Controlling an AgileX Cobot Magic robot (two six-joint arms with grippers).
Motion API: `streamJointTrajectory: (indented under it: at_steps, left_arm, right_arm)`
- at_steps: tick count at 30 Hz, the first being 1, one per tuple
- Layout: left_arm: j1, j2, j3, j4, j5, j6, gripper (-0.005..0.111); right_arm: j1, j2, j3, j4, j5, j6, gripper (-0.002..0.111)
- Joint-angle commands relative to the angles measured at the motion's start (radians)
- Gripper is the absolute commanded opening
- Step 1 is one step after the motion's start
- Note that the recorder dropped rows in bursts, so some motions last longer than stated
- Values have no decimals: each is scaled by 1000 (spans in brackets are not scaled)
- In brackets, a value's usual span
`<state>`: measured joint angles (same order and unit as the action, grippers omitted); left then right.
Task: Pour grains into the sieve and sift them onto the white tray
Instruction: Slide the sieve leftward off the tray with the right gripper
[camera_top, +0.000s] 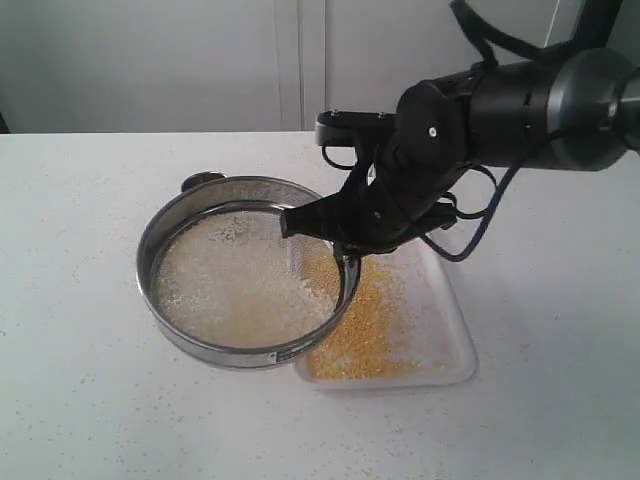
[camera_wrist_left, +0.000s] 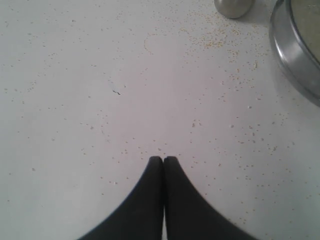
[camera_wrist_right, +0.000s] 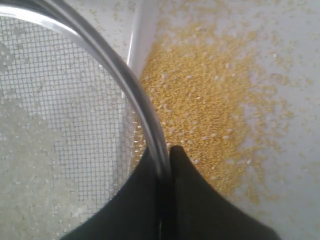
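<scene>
Over tray (camera_top: 466, 364) edge: sieve (camera_top: 232, 351), perhaps aslant

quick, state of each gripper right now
left gripper: closed, empty
right gripper: closed on the sieve rim

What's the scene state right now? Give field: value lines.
sieve: rim clamped by right gripper, one edge over the white tray, the rest over the table
in sieve: whitish grains
on tray: fine yellow grains, with a few whitish bits
left gripper: shut, empty, above the table
table: stray grains scattered; steel cup beside the sieve
</scene>
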<state>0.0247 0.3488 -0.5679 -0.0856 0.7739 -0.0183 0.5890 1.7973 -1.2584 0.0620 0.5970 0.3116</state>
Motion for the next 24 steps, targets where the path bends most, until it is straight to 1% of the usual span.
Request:
streamJointTrajectory:
  at_steps: [1, 9, 12, 16, 24]
  left_arm:
    - [4, -7, 1, -2, 4, -1, 0]
    - [4, -7, 1, -2, 4, -1, 0]
    - [4, -7, 1, -2, 4, -1, 0]
    - [4, -7, 1, -2, 4, -1, 0]
    - [4, -7, 1, -2, 4, -1, 0]
  right_arm:
    - [53, 48, -56, 9, -9, 8, 0]
    - [153, 187, -194, -14, 8, 33, 0]
    - [178, 236, -243, -78, 20, 54, 0]
    - [178, 287, -276, -99, 17, 69, 0]
    - [178, 323, -279, -96, -41, 69, 0]
